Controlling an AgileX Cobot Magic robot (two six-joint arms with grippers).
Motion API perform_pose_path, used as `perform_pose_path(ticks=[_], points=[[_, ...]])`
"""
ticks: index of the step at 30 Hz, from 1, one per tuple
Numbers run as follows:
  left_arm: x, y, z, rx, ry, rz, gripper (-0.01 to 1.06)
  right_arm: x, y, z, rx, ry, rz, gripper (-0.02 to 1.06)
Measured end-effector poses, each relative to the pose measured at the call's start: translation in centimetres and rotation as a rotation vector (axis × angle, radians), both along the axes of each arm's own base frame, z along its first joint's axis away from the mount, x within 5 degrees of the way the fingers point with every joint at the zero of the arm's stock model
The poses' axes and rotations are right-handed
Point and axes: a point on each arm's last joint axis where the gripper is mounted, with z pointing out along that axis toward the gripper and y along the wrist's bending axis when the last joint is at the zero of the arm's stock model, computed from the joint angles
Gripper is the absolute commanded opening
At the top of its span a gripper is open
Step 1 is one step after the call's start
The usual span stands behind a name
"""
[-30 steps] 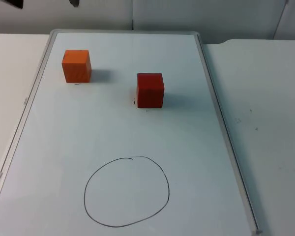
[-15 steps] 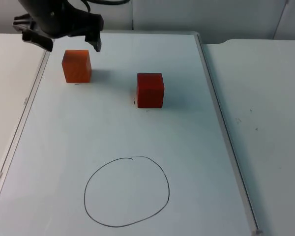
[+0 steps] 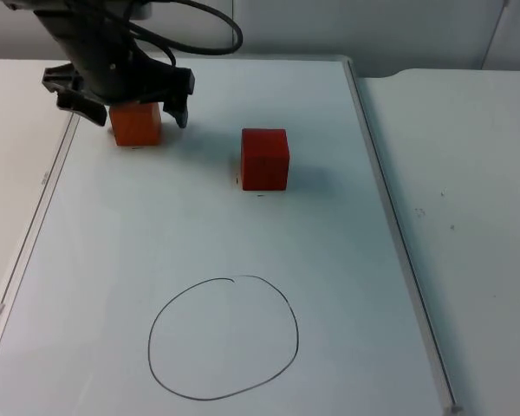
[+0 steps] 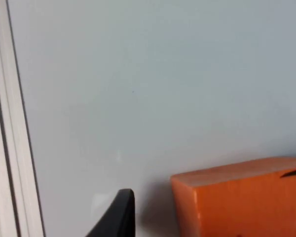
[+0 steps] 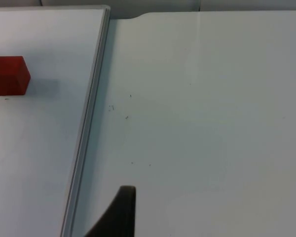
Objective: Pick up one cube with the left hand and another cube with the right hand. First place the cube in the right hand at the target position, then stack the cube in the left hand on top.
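An orange cube [image 3: 137, 126] stands at the far left of the whiteboard [image 3: 329, 260]. My left gripper [image 3: 134, 114] is open and straddles it, one fingertip [image 3: 90, 113] on its left and the other on its right, apart from its sides. The left wrist view has the orange cube [image 4: 241, 197] close beside a black fingertip [image 4: 116, 215]. A red cube [image 3: 264, 159] sits alone near the board's middle, and the right wrist view takes in this red cube [image 5: 10, 75] from afar. My right gripper [image 5: 119, 217] waits over bare table to the right of the board.
A hand-drawn black circle [image 3: 223, 338] marks a spot on the near part of the whiteboard. The board's raised grey rim [image 3: 377, 173] runs along its right side, and its left rim [image 4: 5, 123] lies close to the orange cube. White table [image 3: 468, 217] lies beyond.
The left arm has come in from the upper left and lowered, so its open fingers now flank the orange cube. Both cubes stay where they were.
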Motion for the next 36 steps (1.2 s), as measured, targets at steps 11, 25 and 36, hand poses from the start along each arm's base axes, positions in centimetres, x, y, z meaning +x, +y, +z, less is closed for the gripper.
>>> perform_pose_path(ticks=[11, 25, 36], points=[[0.0, 0.0, -0.3, 0.004, 0.004, 0.0, 0.85, 0.0, 0.0, 0.0, 0.006, 0.0, -0.003, 1.05], [-0.4, 0.3, 3.8, 0.019, 0.01, 0.012, 0.22, 0.0, 0.0, 0.0, 0.007, 0.0, -0.004, 1.05], [-7.5, 2.2, 26.8, -0.022, -0.334, 0.021, 0.22, 0.0, 0.0, 0.0, 0.013, 0.0, -0.007, 1.05]])
